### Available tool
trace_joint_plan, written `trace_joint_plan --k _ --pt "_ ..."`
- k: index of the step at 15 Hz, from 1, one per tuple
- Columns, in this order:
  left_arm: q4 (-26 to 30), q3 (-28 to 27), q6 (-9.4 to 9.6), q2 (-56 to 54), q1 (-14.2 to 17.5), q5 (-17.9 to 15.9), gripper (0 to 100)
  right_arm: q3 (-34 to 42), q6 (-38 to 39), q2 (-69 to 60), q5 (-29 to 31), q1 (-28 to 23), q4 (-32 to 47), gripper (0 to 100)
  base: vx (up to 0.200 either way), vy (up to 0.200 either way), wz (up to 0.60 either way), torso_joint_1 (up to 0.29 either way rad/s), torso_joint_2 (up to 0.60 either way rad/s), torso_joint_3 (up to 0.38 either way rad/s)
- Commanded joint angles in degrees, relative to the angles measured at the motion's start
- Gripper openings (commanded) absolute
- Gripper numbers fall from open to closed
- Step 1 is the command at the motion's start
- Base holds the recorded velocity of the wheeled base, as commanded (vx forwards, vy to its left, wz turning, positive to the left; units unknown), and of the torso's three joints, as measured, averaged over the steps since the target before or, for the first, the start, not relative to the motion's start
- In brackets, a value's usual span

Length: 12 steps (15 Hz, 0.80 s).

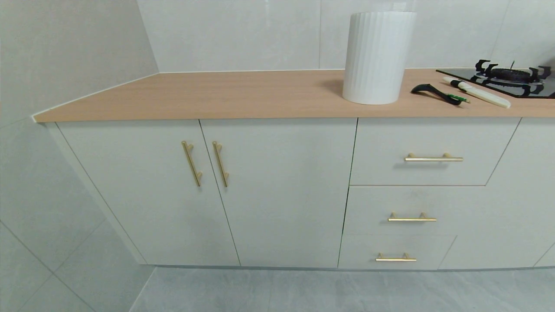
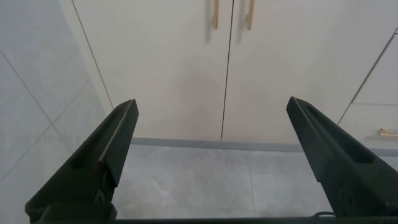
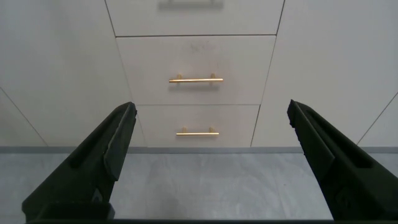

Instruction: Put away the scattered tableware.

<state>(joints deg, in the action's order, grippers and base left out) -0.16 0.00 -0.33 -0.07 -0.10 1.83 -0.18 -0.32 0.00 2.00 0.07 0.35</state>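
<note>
Both hands hang low, operator: your left hand [image 2: 210, 106] faces the cupboard doors [image 1: 277, 190] with its fingers wide apart and nothing between them, and your right hand [image 3: 209, 107] is spread just as wide before the lower drawers [image 3: 196, 68], well above the floor [image 1: 303, 290]. The tableware waits up on the bench [image 1: 217, 95], far right: a black ladle [image 1: 435, 93] lying flat, a pale utensil [image 1: 477, 93] just beside it, both near the hob [image 1: 511, 76]. Watch the climb, because a hand coming up close to the fronts could catch the bench's edge. Both pieces are slim and lie flat, so a shallow pinch may just skid them toward the hob or off the near edge. The white ribbed canister [image 1: 376, 56] stands upright just left of them, probably their home, but you can't see inside it, and a careless sweep would tip it. All the drawers are shut, their contents hidden.
</note>
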Motion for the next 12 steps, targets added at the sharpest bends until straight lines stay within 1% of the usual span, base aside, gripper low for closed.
trace_joint_plan --k 1,11,12 --pt "-0.02 0.00 -0.02 0.07 0.01 0.02 100 0.01 -0.12 0.09 0.02 0.01 0.00 100 0.000 0.000 0.00 0.000 0.00 0.000" --pt "-0.02 0.00 -0.02 0.07 0.01 0.02 100 0.09 -0.03 0.09 0.02 0.01 0.00 100 0.000 0.000 0.00 0.000 0.00 0.000" --pt "-0.02 0.00 -0.02 0.07 0.01 0.02 100 0.01 -0.12 0.09 0.02 0.01 0.00 100 0.000 -0.200 0.00 0.007 0.01 0.002"
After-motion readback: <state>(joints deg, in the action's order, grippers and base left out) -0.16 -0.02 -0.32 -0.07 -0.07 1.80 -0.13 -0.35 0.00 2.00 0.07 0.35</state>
